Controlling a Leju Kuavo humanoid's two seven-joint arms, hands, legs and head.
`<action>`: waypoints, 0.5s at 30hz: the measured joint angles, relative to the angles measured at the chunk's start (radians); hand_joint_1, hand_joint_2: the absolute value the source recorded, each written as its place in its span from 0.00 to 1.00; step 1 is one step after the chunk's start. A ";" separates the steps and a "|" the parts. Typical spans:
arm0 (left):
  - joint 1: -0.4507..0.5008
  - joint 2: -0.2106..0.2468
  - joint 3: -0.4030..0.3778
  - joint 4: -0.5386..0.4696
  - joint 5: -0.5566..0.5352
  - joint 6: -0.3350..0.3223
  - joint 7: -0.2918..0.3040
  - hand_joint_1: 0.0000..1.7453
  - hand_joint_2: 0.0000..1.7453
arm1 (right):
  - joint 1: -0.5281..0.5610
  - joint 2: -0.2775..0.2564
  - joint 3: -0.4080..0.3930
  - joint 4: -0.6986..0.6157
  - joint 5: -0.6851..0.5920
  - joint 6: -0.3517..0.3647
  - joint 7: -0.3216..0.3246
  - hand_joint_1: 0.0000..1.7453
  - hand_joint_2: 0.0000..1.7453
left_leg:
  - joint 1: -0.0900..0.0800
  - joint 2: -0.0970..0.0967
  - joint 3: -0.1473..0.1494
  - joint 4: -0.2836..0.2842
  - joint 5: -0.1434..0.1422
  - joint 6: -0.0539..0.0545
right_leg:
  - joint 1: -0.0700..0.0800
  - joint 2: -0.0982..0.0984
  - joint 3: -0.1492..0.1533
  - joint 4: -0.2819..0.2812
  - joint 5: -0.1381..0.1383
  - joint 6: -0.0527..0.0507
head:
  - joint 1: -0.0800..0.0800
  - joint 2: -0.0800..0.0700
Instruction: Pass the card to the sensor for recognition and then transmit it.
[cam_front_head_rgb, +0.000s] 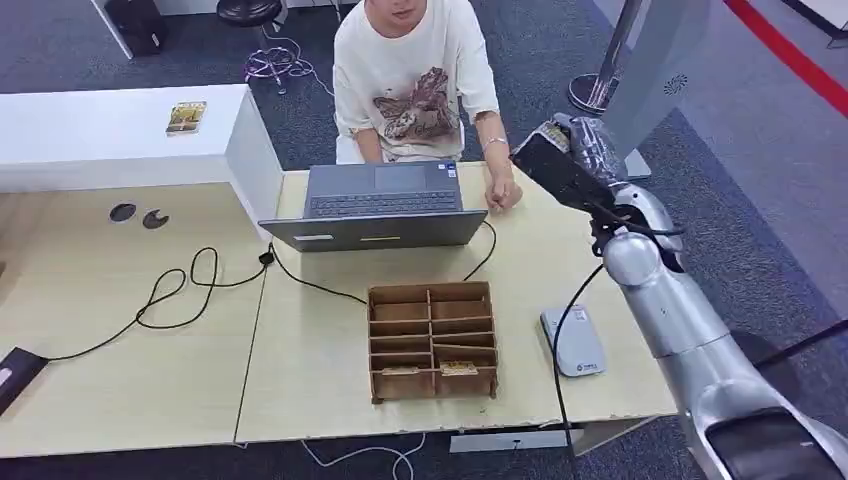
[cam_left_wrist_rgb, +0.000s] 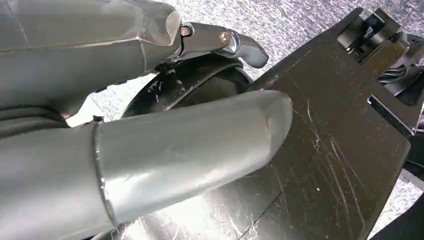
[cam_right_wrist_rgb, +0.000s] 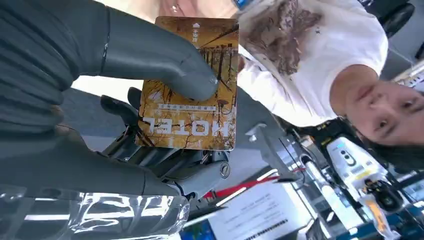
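My right robot hand (cam_right_wrist_rgb: 125, 120) pinches the card (cam_right_wrist_rgb: 192, 85) by thumb, raised beyond the laptop (cam_front_head_rgb: 380, 205) near the person (cam_front_head_rgb: 410, 80). I keep the pinch firm and the card flat while offering it. Left robot hand (cam_left_wrist_rgb: 150, 115): holding nothing.

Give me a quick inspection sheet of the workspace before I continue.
Surface: light wooden table.
Job's things: hotel card held in right robot hand, raised beside the person; grey card sensor flat on table, right of organizer.
Clutter: wooden organizer, open laptop, second card on white counter.
Robot hands: right holds card; left robot hand holds nothing.
Cables: black cable across table.
Surroundings: dark carpet, red barrier strap.
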 joint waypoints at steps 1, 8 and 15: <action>0.000 0.000 -0.002 0.000 -0.003 -0.001 0.000 0.00 0.00 | -0.007 0.011 0.000 0.003 0.018 -0.003 0.000 1.00 1.00 | 0.000 0.000 0.000 0.000 0.000 0.000 | 0.000 0.000 0.000 0.000 0.000 0.000 | 0.000 0.000; -0.001 0.000 -0.024 0.000 -0.020 -0.006 0.002 0.00 0.00 | -0.086 0.077 0.000 0.075 0.148 -0.009 -0.016 1.00 1.00 | 0.000 0.000 0.000 0.000 0.001 0.000 | 0.000 0.000 0.000 0.000 0.000 0.000 | 0.000 0.000; -0.003 0.003 -0.043 0.000 -0.032 -0.019 0.003 0.00 0.00 | -0.166 0.119 0.006 0.189 0.229 -0.014 -0.012 1.00 1.00 | 0.000 0.000 0.000 0.000 0.001 0.000 | 0.000 0.000 0.000 0.000 0.000 0.000 | 0.000 0.000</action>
